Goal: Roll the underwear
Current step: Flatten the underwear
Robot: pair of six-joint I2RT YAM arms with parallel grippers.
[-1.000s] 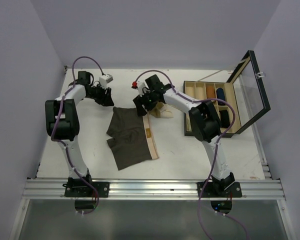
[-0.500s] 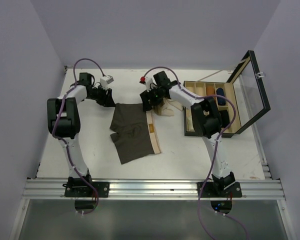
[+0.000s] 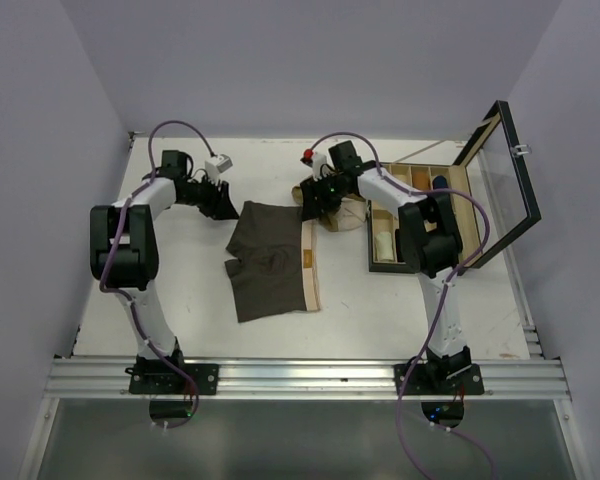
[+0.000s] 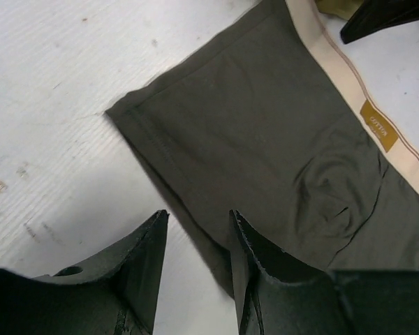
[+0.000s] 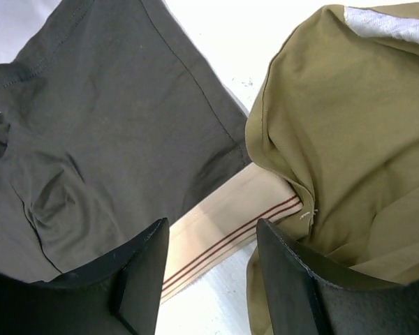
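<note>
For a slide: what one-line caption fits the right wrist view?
Right hand open over the dark briefs' beige waistband, whose end lies under the olive briefs.

The top external camera looks steeply down from above and behind the arm bases over the whole bench, while the wrist cameras peer close past the left pincer and right pincer at the dark brown underwear, which all three views share.
</note>
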